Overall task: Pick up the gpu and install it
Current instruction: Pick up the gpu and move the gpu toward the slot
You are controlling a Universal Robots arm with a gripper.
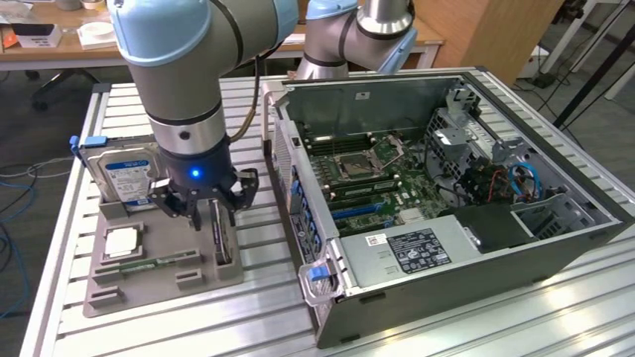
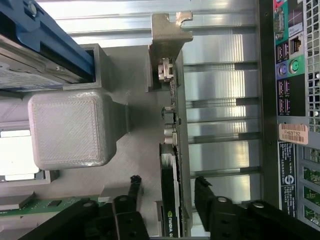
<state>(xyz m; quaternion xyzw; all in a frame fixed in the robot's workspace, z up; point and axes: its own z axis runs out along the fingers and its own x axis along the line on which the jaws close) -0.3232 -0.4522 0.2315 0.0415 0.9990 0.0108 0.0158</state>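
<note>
As we look from the exterior view's left, the hard drive [image 1: 124, 175] stands beside our gripper [image 1: 210, 214]. Its fingers [image 2: 135, 192] are spread, straddling the gpu [image 2: 170, 165], which stands on edge between them in the grey holder [image 1: 149, 282]; the open computer case [image 1: 447, 186] lies beyond.

A ribbed aluminium surface [image 1: 476, 327] stands on a grey floor [image 1: 20, 141], where blue cables [image 1: 12, 216] trail at the exterior view's left. Behind it runs a wooden desk [image 1: 59, 56] with a chair base [image 1: 65, 82] beneath, near a wooden panel [image 1: 496, 30]
</note>
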